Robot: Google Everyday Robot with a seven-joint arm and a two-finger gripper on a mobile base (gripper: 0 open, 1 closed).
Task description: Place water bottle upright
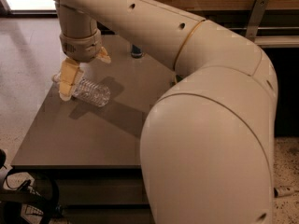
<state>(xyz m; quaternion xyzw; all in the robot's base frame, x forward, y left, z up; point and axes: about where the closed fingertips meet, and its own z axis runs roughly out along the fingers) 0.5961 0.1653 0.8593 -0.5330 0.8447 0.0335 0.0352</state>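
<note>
The water bottle (91,92), clear and ribbed, lies on its side near the left edge of the grey table (74,139). Its cap end points left and is mostly hidden behind a finger. My gripper (85,77) hangs from the arm right over the bottle's neck end. It is open: the near yellow finger (69,80) reaches down in front of the neck, and the far finger (103,56) stands behind the bottle. The bottle is not lifted.
The base of a blue drink can (136,52) shows at the back of the table, mostly hidden by my arm. My large cream arm (210,125) covers the table's right half. The floor lies to the left of the table's edge.
</note>
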